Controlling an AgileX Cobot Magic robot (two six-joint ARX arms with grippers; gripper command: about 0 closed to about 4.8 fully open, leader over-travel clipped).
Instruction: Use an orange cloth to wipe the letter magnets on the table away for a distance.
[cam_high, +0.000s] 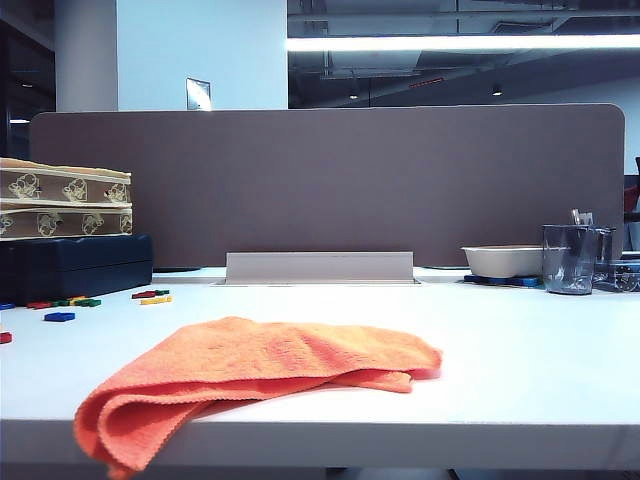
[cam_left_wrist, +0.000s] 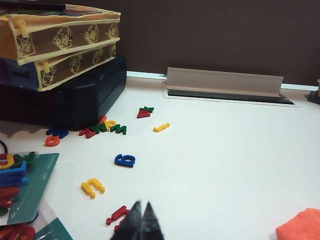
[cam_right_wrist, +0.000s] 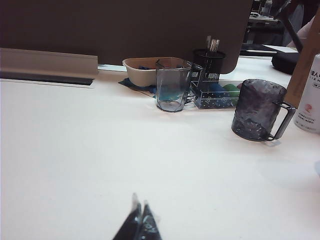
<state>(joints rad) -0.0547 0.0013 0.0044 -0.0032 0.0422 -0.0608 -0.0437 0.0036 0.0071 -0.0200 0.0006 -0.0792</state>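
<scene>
Orange cloth (cam_high: 250, 375) lies at the table's (cam_high: 520, 350) front edge, letter magnets (cam_left_wrist: 107, 127) beyond it leftward; we keep left gripper (cam_left_wrist: 140, 221) and right gripper (cam_right_wrist: 139, 220) closed, empty, short of it.

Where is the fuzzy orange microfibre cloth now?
In the exterior view, the orange cloth lies crumpled at the white table's front edge, left of centre, one corner overhanging.

The orange cloth (cam_high: 255, 375) lies at the table's (cam_high: 520, 360) front edge, letter magnets (cam_high: 75, 301) behind-left.
</scene>
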